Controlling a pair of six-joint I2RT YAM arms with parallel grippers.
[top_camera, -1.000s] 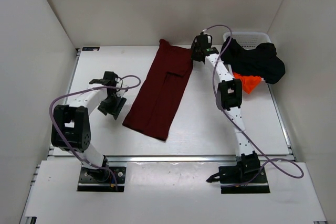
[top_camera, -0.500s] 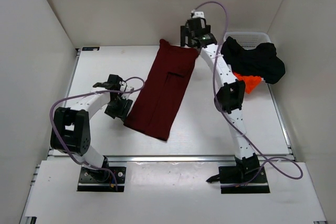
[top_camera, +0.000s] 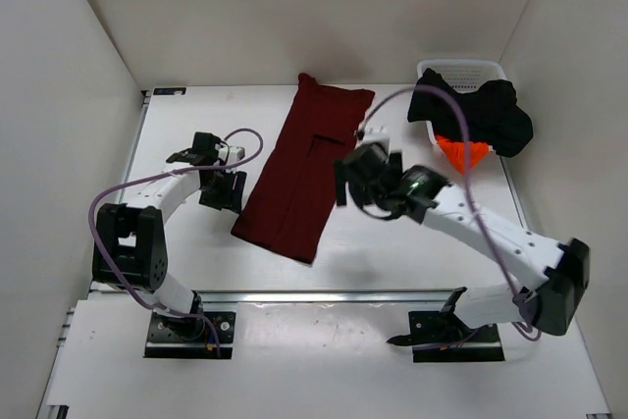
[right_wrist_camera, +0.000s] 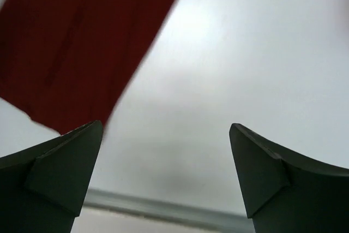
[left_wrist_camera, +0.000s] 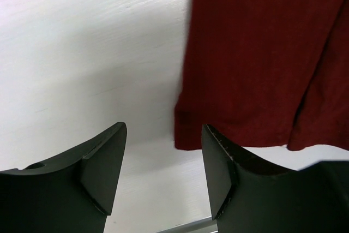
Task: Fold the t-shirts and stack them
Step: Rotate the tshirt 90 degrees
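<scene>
- The dark red cloth t-shirt (top_camera: 304,169) lies flat on the white table (top_camera: 186,130), folded into a long narrow strip. Its far end points to 1 o'clock and its near end to 7 o'clock in the top view.
- An edge of a folded flap runs along the middle of this strip.
- The black cloth t-shirt (top_camera: 481,115) hangs crumpled over the white plastic mesh basket (top_camera: 461,70), which stands at the 2 o'clock corner of the table.
- The bright orange cloth t-shirt (top_camera: 461,152) shows as a bunch under the black one, at its 6 o'clock side.
- The left gripper (top_camera: 220,189) is just beside the left long edge of the dark red shirt, at 9 o'clock from its near part.
- In the left wrist view this gripper (left_wrist_camera: 162,135) has its jaws moderately apart and holds nothing. The near corner of the shirt (left_wrist_camera: 262,53) lies just beyond the gap, toward 1 o'clock.
- The right gripper (top_camera: 345,180) is at the right long edge of the strip, at 3 o'clock from its middle.
- In the blurred right wrist view this gripper (right_wrist_camera: 165,126) has its jaws wide apart and empty, with bare table between them and the shirt (right_wrist_camera: 71,36) at 10 o'clock.
</scene>
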